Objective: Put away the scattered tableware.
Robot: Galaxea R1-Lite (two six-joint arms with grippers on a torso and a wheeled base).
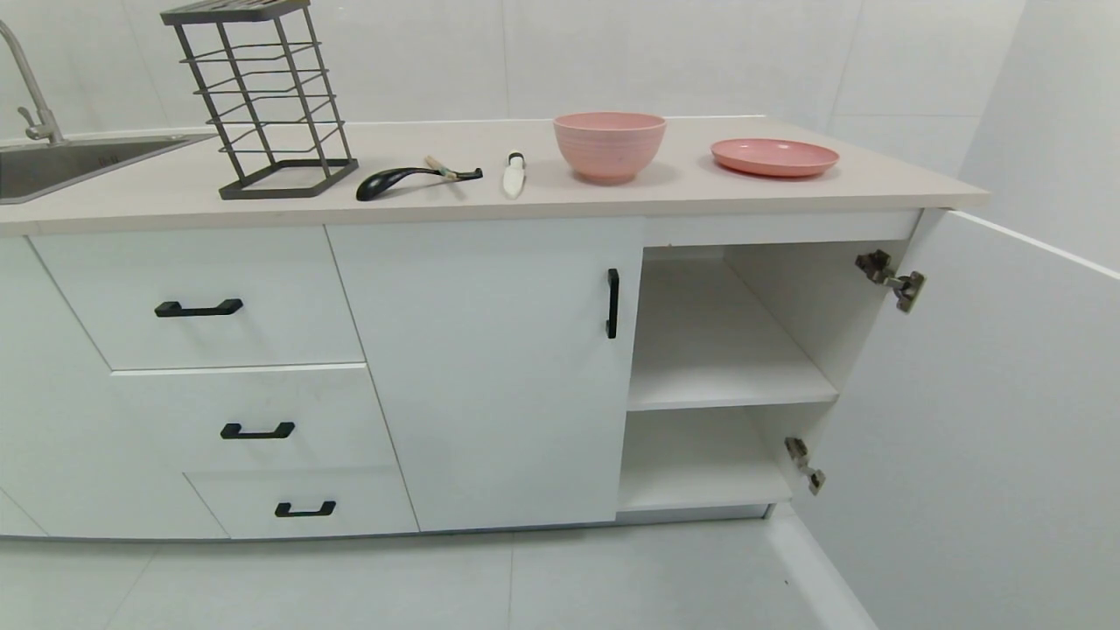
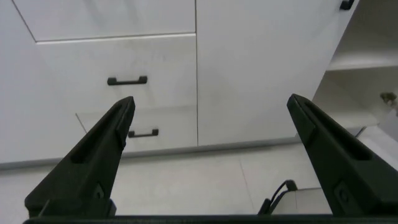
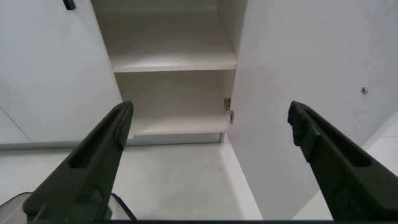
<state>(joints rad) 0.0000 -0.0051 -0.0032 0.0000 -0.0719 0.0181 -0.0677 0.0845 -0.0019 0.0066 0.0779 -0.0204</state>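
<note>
Four pieces loose on the surface (image 1: 875,188): pink bowl (image 1: 609,144) around the middle, pink plate (image 1: 774,157) at its three o'clock, white utensil (image 1: 514,173) and black spoon (image 1: 394,181) out at nine o'clock, next to the wire rack (image 1: 262,96). None lifted yet. Left end effector (image 2: 211,102) spread wide, empty, low before the drawers (image 2: 124,62). Right end effector (image 3: 211,107) likewise released, facing the open cabinet (image 3: 168,93). Door (image 1: 989,394) swung wide at four o'clock, presumably to leave the shelves (image 1: 717,376) free for bowl and plate.
</note>
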